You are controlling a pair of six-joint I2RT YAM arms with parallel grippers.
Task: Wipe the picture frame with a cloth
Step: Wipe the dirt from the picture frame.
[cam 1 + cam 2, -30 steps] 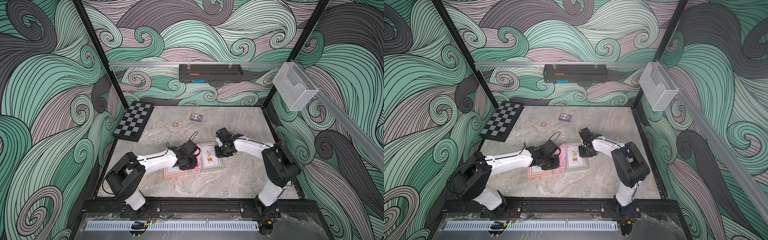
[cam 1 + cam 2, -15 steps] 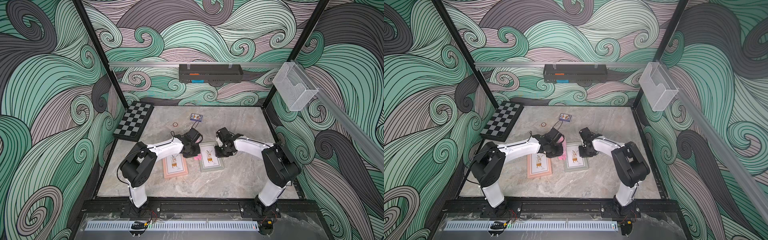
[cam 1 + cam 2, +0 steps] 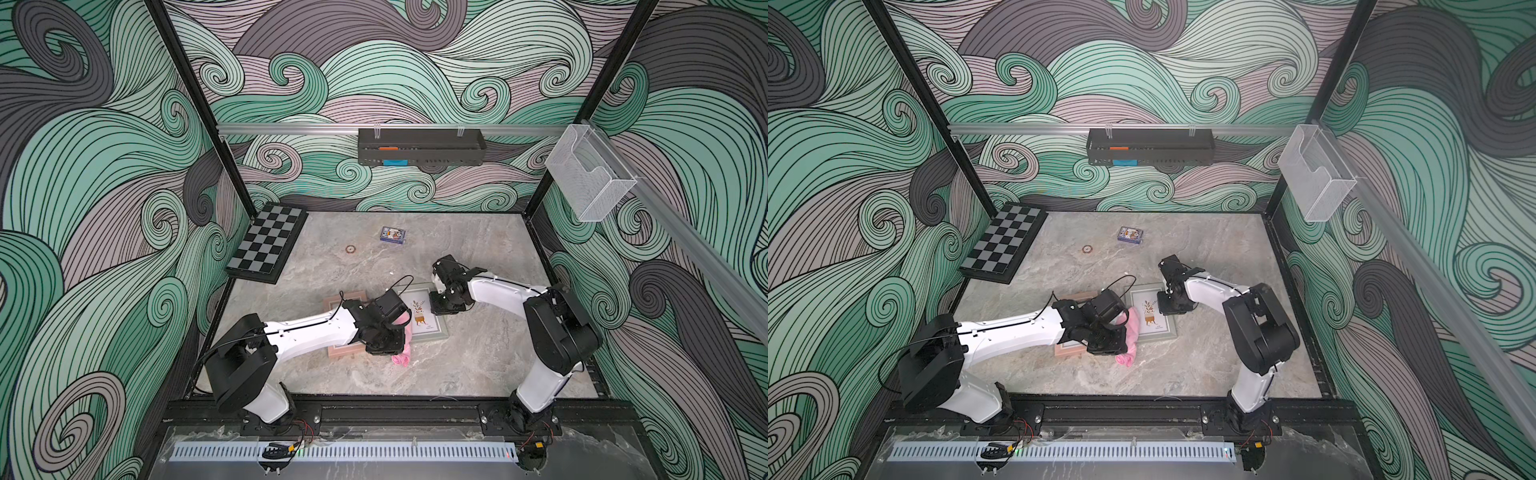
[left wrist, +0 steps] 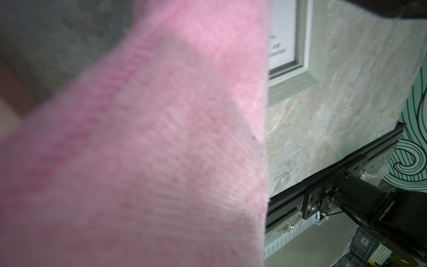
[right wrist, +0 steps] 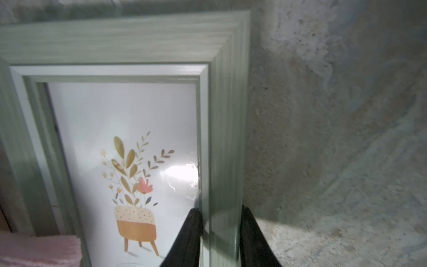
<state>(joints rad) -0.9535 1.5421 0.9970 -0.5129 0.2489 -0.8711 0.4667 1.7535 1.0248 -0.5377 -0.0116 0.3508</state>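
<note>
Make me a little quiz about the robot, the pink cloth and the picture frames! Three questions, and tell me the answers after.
1. True or false: the right gripper is clamped on the edge of the green frame.
2. What holds the pink cloth? A) the left gripper B) the right gripper C) nothing, it lies loose
3. How many picture frames lie on the table?

Key: 1 true. 2 A. 3 two: the green frame and the pinkish-brown frame beside it.
</note>
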